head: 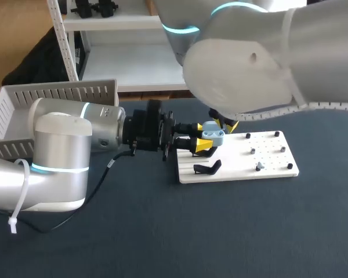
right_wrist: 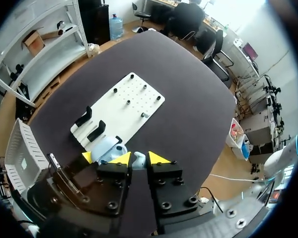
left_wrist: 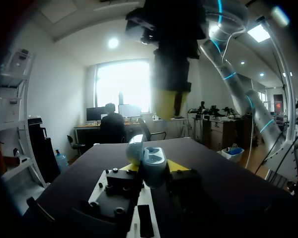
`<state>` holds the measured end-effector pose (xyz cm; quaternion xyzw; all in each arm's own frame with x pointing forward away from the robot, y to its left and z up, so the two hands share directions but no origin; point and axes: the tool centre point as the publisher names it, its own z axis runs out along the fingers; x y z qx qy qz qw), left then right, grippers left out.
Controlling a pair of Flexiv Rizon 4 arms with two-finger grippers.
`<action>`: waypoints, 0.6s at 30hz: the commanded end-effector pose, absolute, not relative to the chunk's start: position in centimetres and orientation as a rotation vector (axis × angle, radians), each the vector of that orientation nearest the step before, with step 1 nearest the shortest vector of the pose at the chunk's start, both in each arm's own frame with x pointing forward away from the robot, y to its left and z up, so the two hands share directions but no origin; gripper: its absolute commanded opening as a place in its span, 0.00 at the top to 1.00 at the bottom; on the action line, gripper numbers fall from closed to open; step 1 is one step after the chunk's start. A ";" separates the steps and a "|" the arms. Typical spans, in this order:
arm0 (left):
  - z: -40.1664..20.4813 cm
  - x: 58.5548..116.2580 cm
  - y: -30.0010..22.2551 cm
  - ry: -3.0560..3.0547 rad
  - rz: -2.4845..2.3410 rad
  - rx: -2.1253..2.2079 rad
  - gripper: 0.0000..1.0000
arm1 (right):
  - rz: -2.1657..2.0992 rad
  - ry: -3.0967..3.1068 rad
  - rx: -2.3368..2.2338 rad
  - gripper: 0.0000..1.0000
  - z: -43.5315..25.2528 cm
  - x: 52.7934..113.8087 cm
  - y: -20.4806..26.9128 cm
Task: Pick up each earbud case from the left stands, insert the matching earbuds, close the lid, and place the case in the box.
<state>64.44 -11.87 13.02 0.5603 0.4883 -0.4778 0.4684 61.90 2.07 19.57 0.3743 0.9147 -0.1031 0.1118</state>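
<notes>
While the right tool (right_wrist: 139,157) hangs above it, the left tool (head: 206,136) pinches the light-blue plastic earbud case (head: 214,135).
The case is over the white perforated board (head: 267,159); the right tool grips a small light-blue piece.

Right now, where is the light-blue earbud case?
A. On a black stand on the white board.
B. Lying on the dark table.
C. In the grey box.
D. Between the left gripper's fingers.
D: the earbud case is clamped from both sides between the yellow tips of the left gripper.
</notes>
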 end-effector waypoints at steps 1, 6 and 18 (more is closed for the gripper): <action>12.9 64.6 -11.9 1.194 -1.176 1.375 1.00 | -0.331 2.687 1.093 1.00 19.5 62.2 3.1; 12.9 64.6 -11.9 1.194 -1.176 1.375 1.00 | -0.313 2.676 1.082 1.00 19.2 61.9 3.4; 12.9 64.6 -11.9 1.194 -1.176 1.375 1.00 | -0.272 2.658 1.112 1.00 18.5 61.6 3.5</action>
